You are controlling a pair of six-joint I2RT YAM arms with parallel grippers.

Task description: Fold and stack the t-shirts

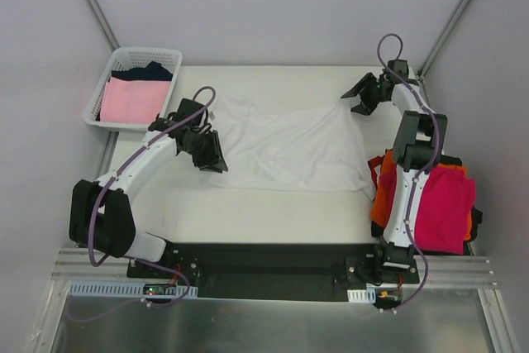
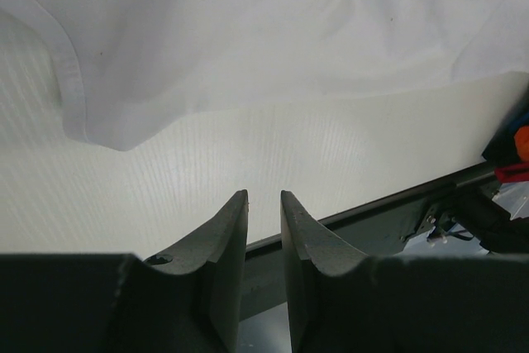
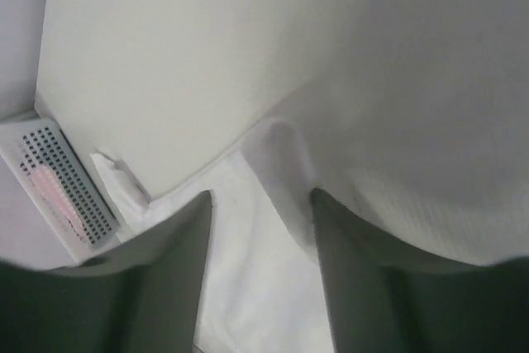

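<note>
Currently: white t-shirt (image 1: 289, 150) lies spread open mid-counter (image 1: 273, 212), wrinkled, unfolded. It fills most of the span btw the two arms.

Left claw (image 1: 213, 157) sits raised at the shirt's left edge. Wrist view: fingers (image 2: 227, 237) stand a narrow slit apart w/ nothing btw them, so it is empty and only barely parted. The shirt's hemmed edge lies just ahead of the tips but apart from them, w/ a strip of bare counter btw tips and cloth.

Right claw (image 1: 361, 95) is at the shirt's far-right corner, near the back of the counter. Wrist view: jaws parted wide, no pinch. White cloth shows in the gap and under both fingers, and a raised fold of cloth lies just beyond the tips. Can't tell whether the tips touch the cloth.

Other shirts:
- magenta t-shirt (image 1: 446, 204) lies on top of orange t-shirt (image 1: 382, 194), in a pile at the near-right counter edge beside the right arm's base, partly hidden by that arm.
- pale pink t-shirt (image 1: 131, 101) is in the basket (image 1: 124, 57) off the far-left corner, w/ a dark t-shirt (image 1: 149, 72) behind it in the same basket. The basket is near the left arm's wrist, well apart from the right claw.
</note>
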